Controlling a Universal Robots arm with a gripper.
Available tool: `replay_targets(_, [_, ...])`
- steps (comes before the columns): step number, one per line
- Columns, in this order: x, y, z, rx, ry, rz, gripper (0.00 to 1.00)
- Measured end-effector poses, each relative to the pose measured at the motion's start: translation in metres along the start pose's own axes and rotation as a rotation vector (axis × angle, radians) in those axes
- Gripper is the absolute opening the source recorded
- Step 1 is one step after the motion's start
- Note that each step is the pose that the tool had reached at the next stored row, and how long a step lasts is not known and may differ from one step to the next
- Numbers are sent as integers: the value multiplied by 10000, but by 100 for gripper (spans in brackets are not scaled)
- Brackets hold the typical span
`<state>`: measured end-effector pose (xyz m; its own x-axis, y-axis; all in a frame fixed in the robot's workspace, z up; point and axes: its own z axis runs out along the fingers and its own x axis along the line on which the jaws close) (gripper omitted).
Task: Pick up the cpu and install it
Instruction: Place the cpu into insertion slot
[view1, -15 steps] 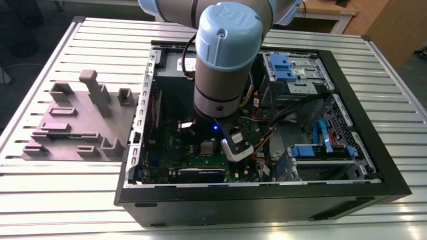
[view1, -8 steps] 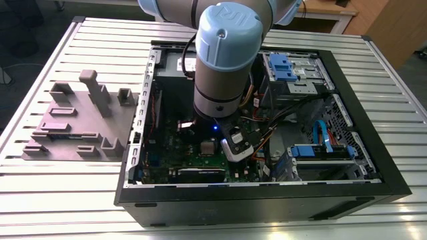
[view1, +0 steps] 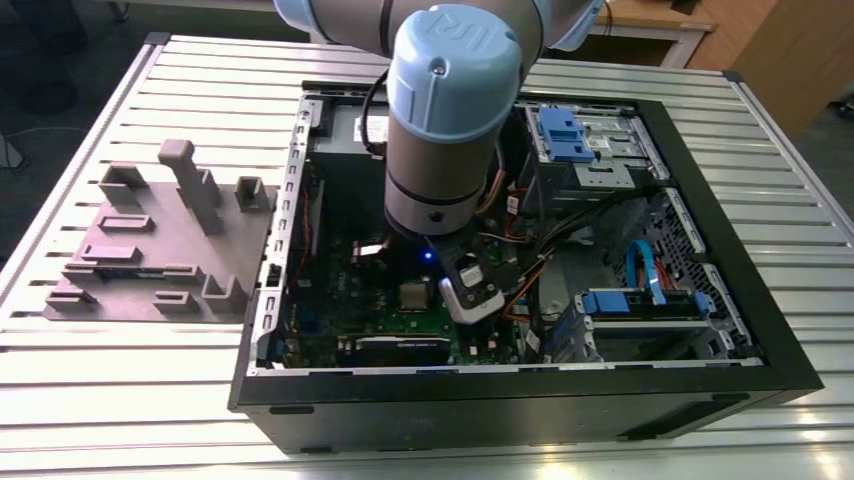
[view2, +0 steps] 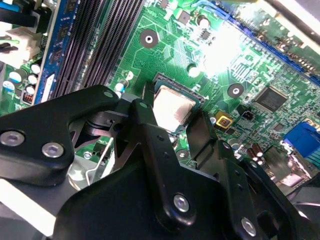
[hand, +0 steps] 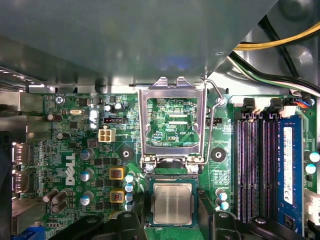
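The cpu (hand: 172, 203) lies flat in the socket on the green motherboard (hand: 75, 165), its silvery top showing in both wrist views (view2: 172, 107). The gripper (view2: 172, 131) sits just above it, its black fingers (view2: 145, 130) either side of the chip and closed on it. The hinged socket frame (hand: 172, 122) stands open just beside the cpu. Dark memory slots (hand: 255, 165) run alongside. In the exterior view the arm (view1: 447, 120) reaches into the open computer case (view1: 534, 390), hiding much of the board; a grey block (view1: 160, 250) rests well apart on the slatted table (view1: 120, 370).
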<state>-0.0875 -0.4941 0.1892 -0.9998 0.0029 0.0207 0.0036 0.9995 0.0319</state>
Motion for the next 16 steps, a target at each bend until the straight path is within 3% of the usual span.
replay_targets(9, [-8,0,0,0,0,0,53])
replay_targets(12, [-8,0,0,0,-1,0,54])
replay_targets(13, [-8,0,0,0,-1,0,60])
replay_targets(16, [-8,1,-7,2,2,1,60])
